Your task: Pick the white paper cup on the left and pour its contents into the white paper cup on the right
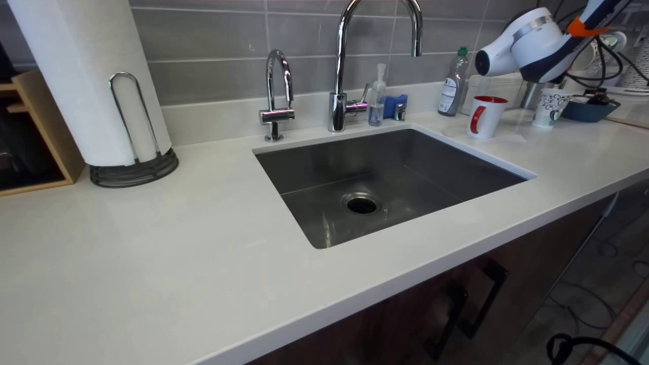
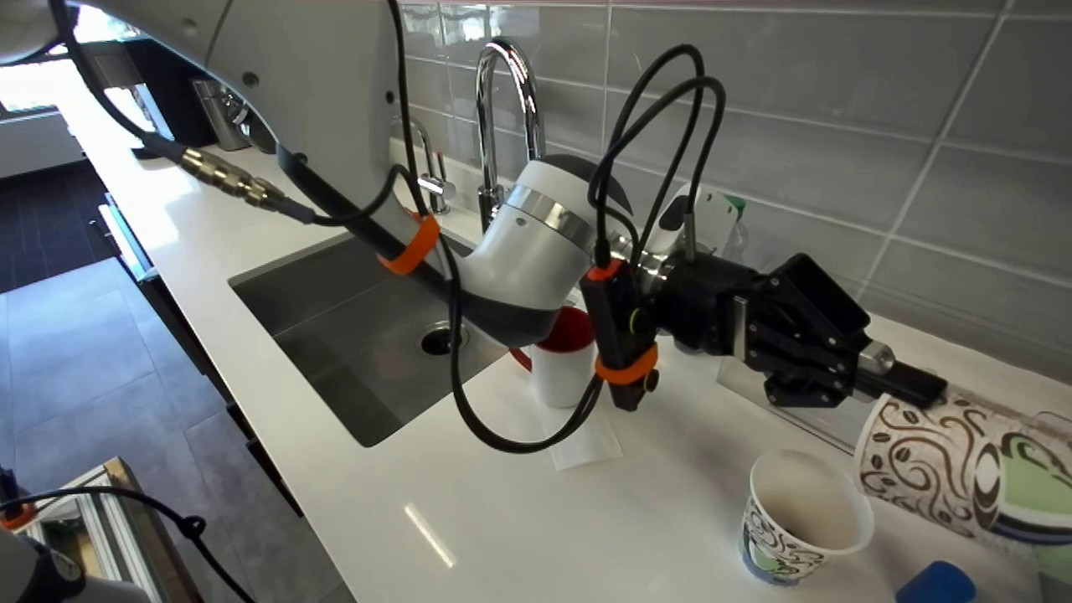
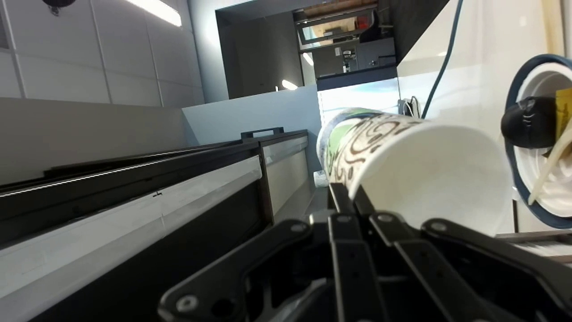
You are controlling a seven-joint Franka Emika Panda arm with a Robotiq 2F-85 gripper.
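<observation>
Gripping a tipped, swirl-printed paper cup (image 2: 930,469) — black fingers (image 2: 913,383) clamped on rim; flared upright cup (image 2: 775,547)

In an exterior view the gripper (image 2: 933,390) has got a tipped paper cup (image 2: 942,469) pinched near its rim, basically sideways, with an upright paper cup (image 2: 779,543) on the counter (image 2: 586,536) below the gripper, some blue thing (image 2: 936,583) further down, and a red-and-white mug (image 2: 563,370) plus the sink (image 2: 368,322) back behind the gripper.
</observation>
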